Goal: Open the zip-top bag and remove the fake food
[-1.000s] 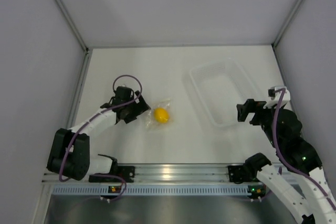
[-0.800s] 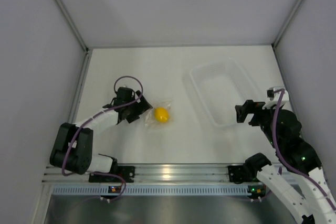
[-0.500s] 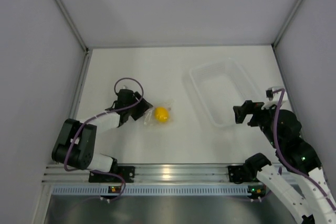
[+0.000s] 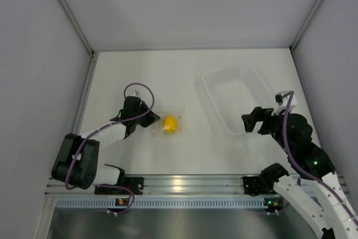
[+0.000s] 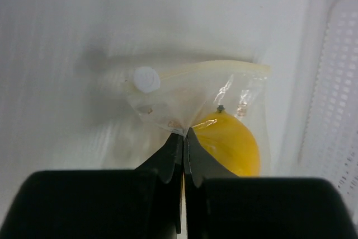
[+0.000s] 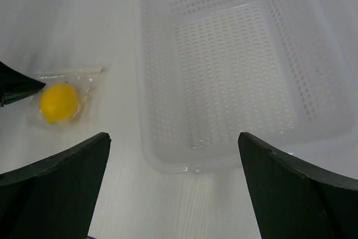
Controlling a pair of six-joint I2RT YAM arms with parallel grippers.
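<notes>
The zip-top bag [image 4: 166, 122] lies flat on the white table [image 4: 140, 71], at about 8 o'clock from the table's middle in the top view. The fake food [image 4: 170, 123], a bright yellow oval, sits inside the bag, and the clear film is creased around it. In the left wrist view a zip strip runs along the bag's 12 o'clock edge, with a small white round tab [image 5: 146, 79] on it at 11 o'clock.

The left gripper [image 4: 146, 120] is at the bag's 9 o'clock side, with its jaws pressed together on a fold of the film just beside the yellow oval.

The clear perforated tray [image 4: 235, 96] stands well apart from the bag, at its 2 o'clock, and its holed floor is in plain sight.

The right gripper [image 4: 253, 119] hangs at the tray's 5 o'clock corner, jaws spread wide and gripping nothing.
</notes>
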